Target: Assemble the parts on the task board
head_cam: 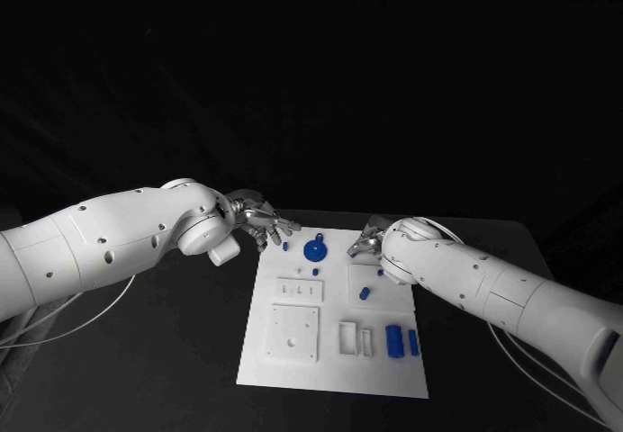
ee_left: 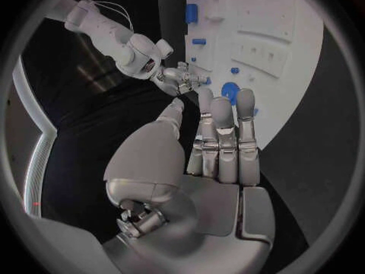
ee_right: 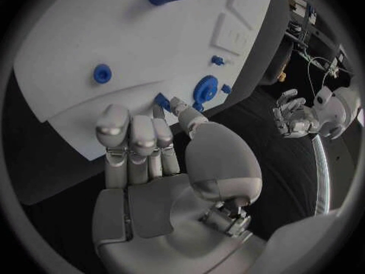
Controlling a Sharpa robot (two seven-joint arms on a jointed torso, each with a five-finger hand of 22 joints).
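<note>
The task board (head_cam: 334, 360) is lying in the middle of the black tabletop (head_cam: 182, 360), and both hands are hovering over its far end. Blue parts are resting across the board: a round disc (head_cam: 316, 249) near the far edge, a short peg (head_cam: 365, 292) at mid-board, and two cylinders (head_cam: 393, 341) lying near the right edge.

The step in hand appears to be reaching for a first part near the disc. To do it well, bring one hand down at a time, approach the part from above, and keep the other hand away from the board.

The left hand (ee_left: 221, 137) is holding nothing, with fingers extended side by side. The right hand (ee_right: 140, 143) has its fingers curled, thumb closing towards the forefinger, with a small blue part (ee_right: 162, 101) between them at the board's edge; whether it is gripped yet cannot be told.
</note>
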